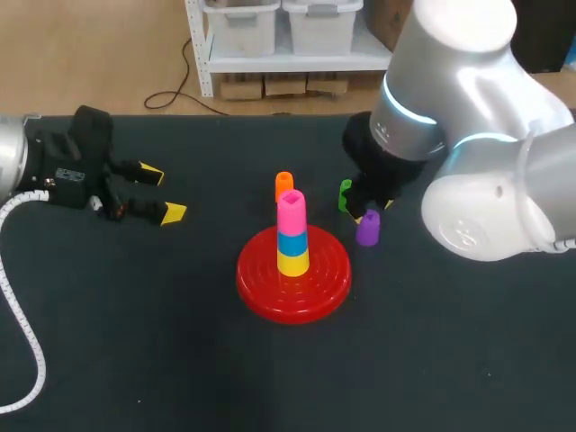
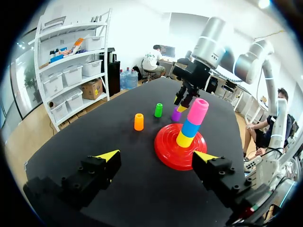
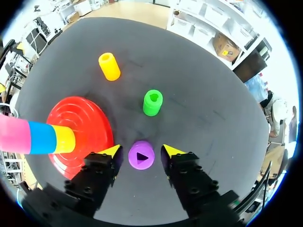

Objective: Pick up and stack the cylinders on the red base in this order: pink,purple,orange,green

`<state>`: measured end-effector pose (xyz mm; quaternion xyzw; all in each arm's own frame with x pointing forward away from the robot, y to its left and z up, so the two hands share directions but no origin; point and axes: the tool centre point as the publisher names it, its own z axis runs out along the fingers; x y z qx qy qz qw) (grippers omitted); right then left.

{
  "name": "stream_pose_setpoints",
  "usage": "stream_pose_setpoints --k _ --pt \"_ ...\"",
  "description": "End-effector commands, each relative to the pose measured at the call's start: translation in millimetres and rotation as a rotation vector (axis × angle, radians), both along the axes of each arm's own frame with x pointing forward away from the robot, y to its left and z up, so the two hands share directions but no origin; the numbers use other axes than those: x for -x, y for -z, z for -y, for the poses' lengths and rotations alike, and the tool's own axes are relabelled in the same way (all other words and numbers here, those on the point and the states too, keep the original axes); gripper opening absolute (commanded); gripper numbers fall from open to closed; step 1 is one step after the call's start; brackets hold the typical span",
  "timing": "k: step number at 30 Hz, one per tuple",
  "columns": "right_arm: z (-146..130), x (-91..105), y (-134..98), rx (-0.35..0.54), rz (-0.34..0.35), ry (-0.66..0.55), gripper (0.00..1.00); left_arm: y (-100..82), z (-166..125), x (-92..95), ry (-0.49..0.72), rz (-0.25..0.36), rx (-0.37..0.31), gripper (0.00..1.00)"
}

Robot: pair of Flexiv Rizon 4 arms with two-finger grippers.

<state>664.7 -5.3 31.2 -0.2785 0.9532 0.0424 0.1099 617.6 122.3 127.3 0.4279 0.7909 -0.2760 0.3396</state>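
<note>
A red base (image 1: 256,279) in the middle of the table carries a post of yellow, blue and a pink cylinder (image 1: 291,212) on top. The purple cylinder (image 3: 141,154) stands upright on the table to the right of the base, between the fingers of my right gripper (image 3: 139,151). A narrow gap shows on each side, so that gripper is open. Ahead of it stand the green cylinder (image 3: 152,102) and, farther off, the orange cylinder (image 3: 109,66). My left gripper (image 1: 162,193) hangs open and holds nothing, well to the left of the base.
The dark table top (image 1: 135,342) is bare apart from these things. In the head view the orange cylinder (image 1: 284,184) stands just behind the stack and the green cylinder (image 1: 345,195) beside my right wrist.
</note>
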Motion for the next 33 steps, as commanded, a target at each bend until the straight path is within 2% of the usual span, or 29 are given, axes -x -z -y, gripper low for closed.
stream_pose_setpoints --k 1,11,19,23,26,30,33 --pt "-1.0 2.1 2.7 0.006 0.003 -0.004 0.5 1.7 -1.3 0.9 0.0 0.007 0.007 1.0" --pt "1.7 2.5 6.1 0.01 -0.002 -0.001 0.47 1.7 -1.3 0.9 0.0 0.007 0.007 1.0" --pt "1.6 2.7 7.4 0.008 -0.004 -0.002 0.37 1.7 -1.3 0.9 0.0 0.007 0.007 1.0" --pt "0.6 3.3 7.7 0.011 -0.002 -0.008 0.2 1.7 -1.3 0.9 0.0 0.007 0.007 1.0" --pt "-0.6 3.6 5.2 0.014 0.003 -0.012 0.0 1.7 -1.3 0.9 0.0 0.007 0.007 1.0" --pt "-4.0 2.5 -8.7 0.012 0.017 -0.032 0.0 1.7 -1.3 0.9 0.0 0.007 0.007 1.0" --pt "-9.0 0.7 -28.4 -0.011 0.007 -0.058 0.0 1.7 -1.3 0.9 0.0 0.007 0.007 1.0"
